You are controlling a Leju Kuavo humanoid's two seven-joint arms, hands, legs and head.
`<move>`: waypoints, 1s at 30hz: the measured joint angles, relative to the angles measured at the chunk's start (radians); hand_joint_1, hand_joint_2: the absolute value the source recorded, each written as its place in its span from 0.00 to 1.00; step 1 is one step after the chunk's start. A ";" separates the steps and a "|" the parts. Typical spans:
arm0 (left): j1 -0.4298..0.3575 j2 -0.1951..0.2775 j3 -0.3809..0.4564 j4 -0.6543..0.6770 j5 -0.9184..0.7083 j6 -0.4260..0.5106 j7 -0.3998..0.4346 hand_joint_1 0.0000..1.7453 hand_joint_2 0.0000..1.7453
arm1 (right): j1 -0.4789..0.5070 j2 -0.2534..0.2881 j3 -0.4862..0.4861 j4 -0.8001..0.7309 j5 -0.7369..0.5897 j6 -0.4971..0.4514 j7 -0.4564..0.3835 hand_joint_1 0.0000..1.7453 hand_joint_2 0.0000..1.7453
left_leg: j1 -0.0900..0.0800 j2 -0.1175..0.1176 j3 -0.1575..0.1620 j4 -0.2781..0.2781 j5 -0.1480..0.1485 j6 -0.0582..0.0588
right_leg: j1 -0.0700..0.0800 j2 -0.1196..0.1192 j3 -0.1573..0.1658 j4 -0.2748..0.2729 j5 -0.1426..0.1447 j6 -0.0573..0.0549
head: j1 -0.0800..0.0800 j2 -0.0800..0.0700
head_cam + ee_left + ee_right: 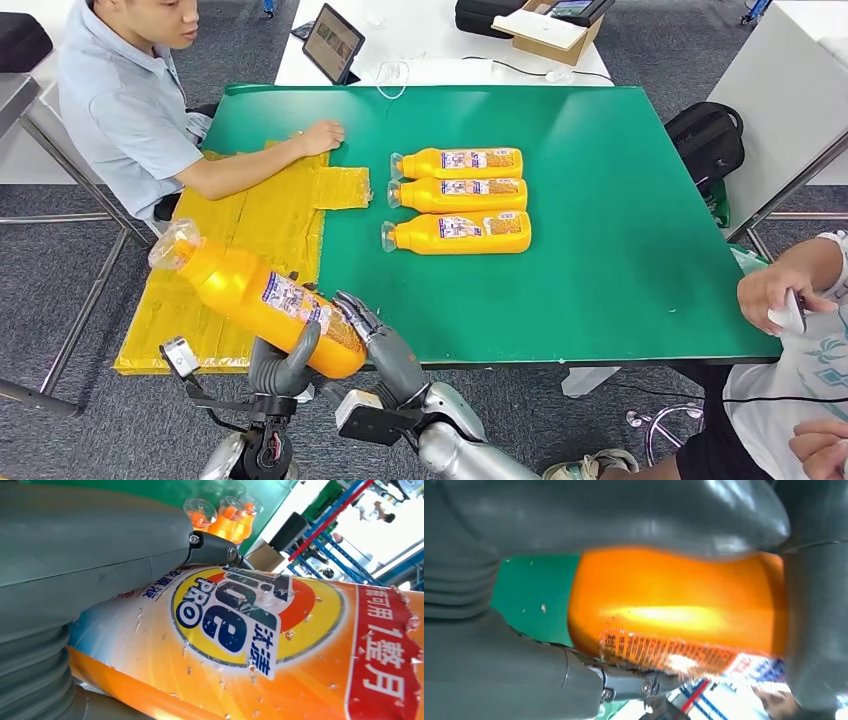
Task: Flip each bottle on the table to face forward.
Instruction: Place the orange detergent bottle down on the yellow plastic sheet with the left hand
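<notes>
An orange detergent bottle [255, 296] with a clear cap hangs tilted above the table's near left corner. My left hand [283, 362] grips its lower body from beneath, and my open right hand [385, 347] is around its base end. Its front logo label [240, 617] faces the left wrist camera; its glossy orange base [674, 600] sits between the fingers of my right hand [634, 515]. Three more orange bottles [458, 196] lie side by side on the green table [620, 250], caps to the left, white labels up.
A flattened yellow sheet [250, 230] covers the table's left side, with a seated person's hand [318, 136] resting on it. Another person [790, 300] sits at the right edge. A white desk with a tablet [332, 42] stands behind.
</notes>
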 joint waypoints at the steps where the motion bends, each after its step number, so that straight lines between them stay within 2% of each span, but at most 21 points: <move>1: -0.005 -0.001 0.003 0.000 0.006 0.013 0.002 1.00 1.00 | 0.012 -0.006 0.000 -0.018 -0.003 -0.012 0.000 0.00 0.00 | 0.000 0.000 0.000 0.000 0.000 0.000 | 0.000 0.000 0.000 0.000 0.000 0.000 | 0.000 0.000; 7: -0.052 -0.002 0.037 0.002 -0.005 0.100 -0.019 1.00 1.00 | 0.099 -0.037 -0.001 -0.111 -0.029 -0.074 -0.003 0.00 0.00 | 0.000 0.000 0.000 0.000 0.000 0.000 | 0.000 0.000 0.000 0.000 0.000 0.000 | 0.000 0.000; 11: -0.085 -0.001 0.053 0.015 -0.048 0.141 -0.051 1.00 1.00 | 0.137 -0.051 -0.005 -0.136 -0.044 -0.099 -0.002 0.00 0.00 | 0.000 0.000 -0.001 0.000 0.000 0.000 | 0.000 0.000 0.000 0.000 0.000 0.000 | 0.000 0.000; 13: -0.106 0.000 0.061 0.032 -0.097 0.193 -0.079 1.00 1.00 | 0.153 -0.054 -0.006 -0.145 -0.049 -0.116 -0.002 0.00 0.00 | 0.000 0.000 -0.001 0.000 0.000 0.000 | 0.000 0.000 0.000 0.000 0.000 0.000 | 0.000 0.000; 18: -0.195 0.011 0.083 0.122 -0.332 0.445 -0.208 1.00 1.00 | 0.181 -0.059 -0.007 -0.171 -0.065 -0.162 -0.003 0.00 0.00 | 0.000 0.000 0.000 0.000 0.000 0.000 | 0.000 0.000 0.000 0.000 0.000 0.000 | 0.000 0.000; 21: -0.261 0.025 0.088 0.207 -0.516 0.612 -0.239 1.00 1.00 | 0.188 -0.060 -0.007 -0.185 -0.067 -0.174 -0.002 0.00 0.00 | 0.000 0.000 0.000 0.000 0.000 0.000 | 0.000 0.000 0.001 0.000 0.000 0.000 | 0.000 0.000; 25: -0.361 0.048 0.087 0.364 -0.754 0.777 -0.234 1.00 1.00 | 0.191 -0.059 -0.009 -0.192 -0.067 -0.175 -0.003 0.00 0.00 | 0.000 0.000 0.000 0.000 0.001 0.000 | 0.000 0.000 0.001 0.000 0.000 0.000 | 0.000 0.000; 28: -0.422 0.059 0.094 0.471 -0.962 0.823 -0.189 1.00 1.00 | 0.191 -0.059 -0.009 -0.193 -0.066 -0.169 -0.003 0.00 0.00 | 0.000 0.000 0.000 0.000 0.001 0.000 | 0.000 0.000 0.001 0.001 0.000 0.000 | 0.000 0.000; 30: -0.455 0.063 0.118 0.535 -1.197 0.831 -0.132 1.00 1.00 | 0.190 -0.059 -0.009 -0.196 -0.067 -0.157 -0.003 0.00 0.00 | 0.000 0.000 0.000 0.000 0.001 0.000 | 0.000 0.000 0.001 0.001 0.000 0.000 | 0.000 0.000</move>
